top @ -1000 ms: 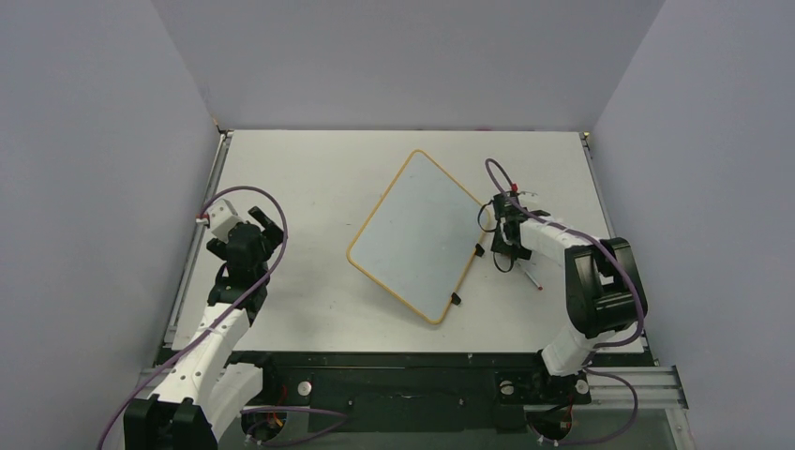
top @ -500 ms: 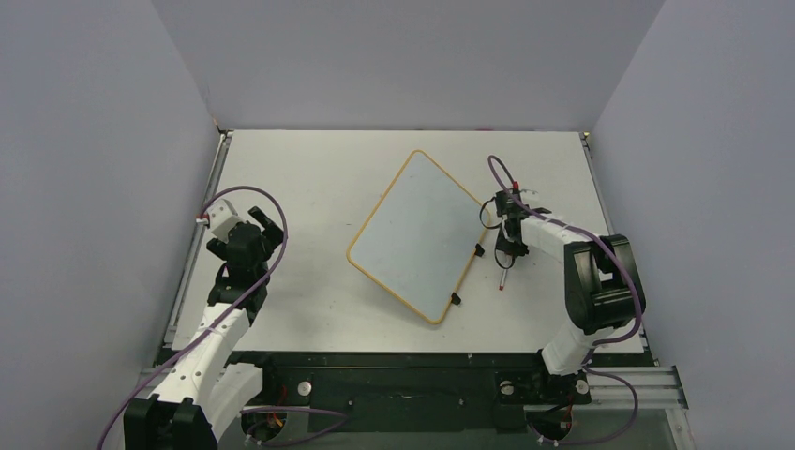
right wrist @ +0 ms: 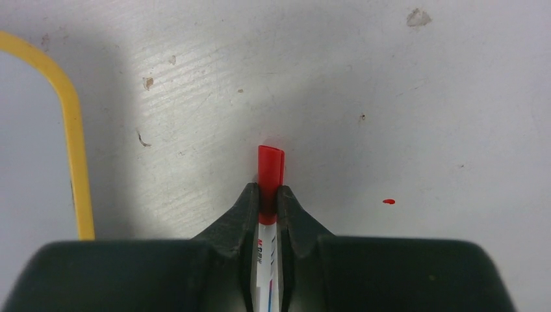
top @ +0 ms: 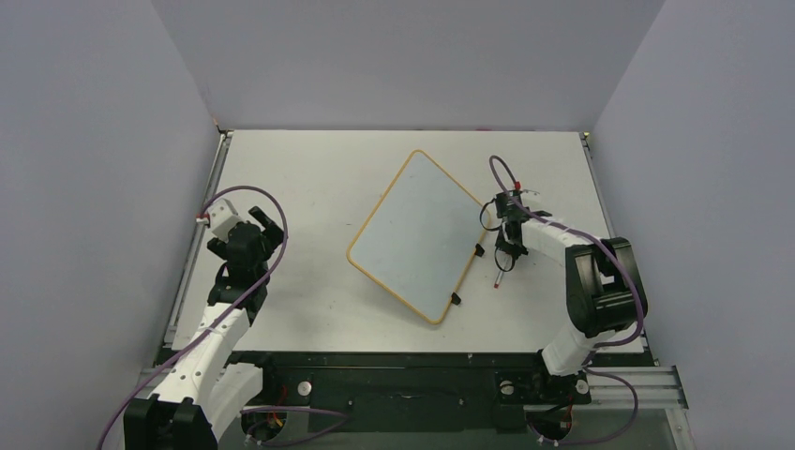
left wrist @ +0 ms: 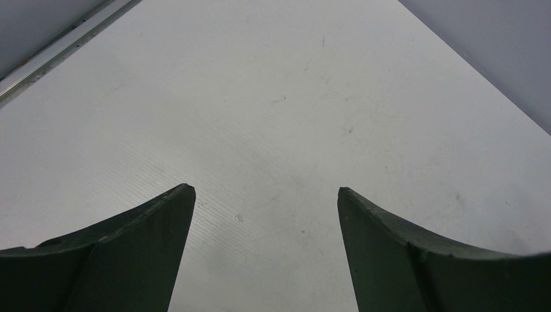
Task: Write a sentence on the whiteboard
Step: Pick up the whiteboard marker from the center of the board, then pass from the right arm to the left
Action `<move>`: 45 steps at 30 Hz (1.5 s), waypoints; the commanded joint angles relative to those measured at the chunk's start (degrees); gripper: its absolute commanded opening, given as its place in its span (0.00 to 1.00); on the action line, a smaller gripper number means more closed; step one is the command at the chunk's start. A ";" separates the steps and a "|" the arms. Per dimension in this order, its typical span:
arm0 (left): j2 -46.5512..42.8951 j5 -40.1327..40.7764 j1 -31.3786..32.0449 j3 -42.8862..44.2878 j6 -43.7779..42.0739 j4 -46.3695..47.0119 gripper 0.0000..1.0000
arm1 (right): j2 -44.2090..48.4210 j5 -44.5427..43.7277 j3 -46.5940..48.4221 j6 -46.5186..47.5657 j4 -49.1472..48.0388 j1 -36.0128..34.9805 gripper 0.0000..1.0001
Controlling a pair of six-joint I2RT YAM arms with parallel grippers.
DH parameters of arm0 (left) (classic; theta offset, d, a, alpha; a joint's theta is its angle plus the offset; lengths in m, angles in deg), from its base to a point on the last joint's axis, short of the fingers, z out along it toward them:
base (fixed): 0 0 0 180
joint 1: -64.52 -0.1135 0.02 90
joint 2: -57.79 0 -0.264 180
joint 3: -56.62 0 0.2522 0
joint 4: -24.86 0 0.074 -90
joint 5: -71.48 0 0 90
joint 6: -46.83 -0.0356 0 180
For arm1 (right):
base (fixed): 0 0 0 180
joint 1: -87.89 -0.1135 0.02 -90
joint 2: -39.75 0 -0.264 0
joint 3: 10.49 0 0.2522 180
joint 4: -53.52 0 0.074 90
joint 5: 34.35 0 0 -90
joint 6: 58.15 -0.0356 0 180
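The whiteboard (top: 417, 234), white with a thin orange-yellow frame, lies tilted like a diamond at mid-table; two black clips (top: 479, 250) sit on its right edge. Just right of that edge my right gripper (top: 506, 257) is shut on a white marker with a red cap (top: 499, 277), low over the table. In the right wrist view the red cap (right wrist: 270, 170) sticks out past the right gripper (right wrist: 268, 195), with the board's yellow frame (right wrist: 75, 149) to the left. My left gripper (top: 265, 221) stands open and holds nothing at the far left; it (left wrist: 266, 192) sees only bare tabletop.
A small red ink spot (right wrist: 388, 201) marks the table right of the marker. Grey walls enclose the table on three sides, and a metal rail (left wrist: 58, 52) runs along its left edge.
The right jaws have closed on the marker. Its red end has swung from pointing right and away from the board to lying in line with the gripper. The left arm is still.
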 commanded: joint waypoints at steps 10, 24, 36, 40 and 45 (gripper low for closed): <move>-1.34 -11.40 0.92 6.87 -1.39 -0.96 0.72 | 10.96 -1.04 -1.32 -0.47 4.01 -3.24 0.00; -0.43 -43.93 11.92 17.88 -1.29 4.61 0.65 | 29.12 8.76 10.40 -1.94 7.27 -11.07 0.00; 7.25 -60.30 19.76 15.70 10.65 31.20 0.59 | 28.77 19.65 20.67 -3.82 0.08 -19.31 0.00; 11.08 -59.11 24.23 16.74 10.90 33.82 0.58 | 27.51 21.26 23.24 -4.09 -1.62 -22.60 0.00; 16.20 -58.12 27.93 19.56 10.42 35.41 0.55 | 25.94 22.19 25.89 -4.18 -2.18 -25.36 0.00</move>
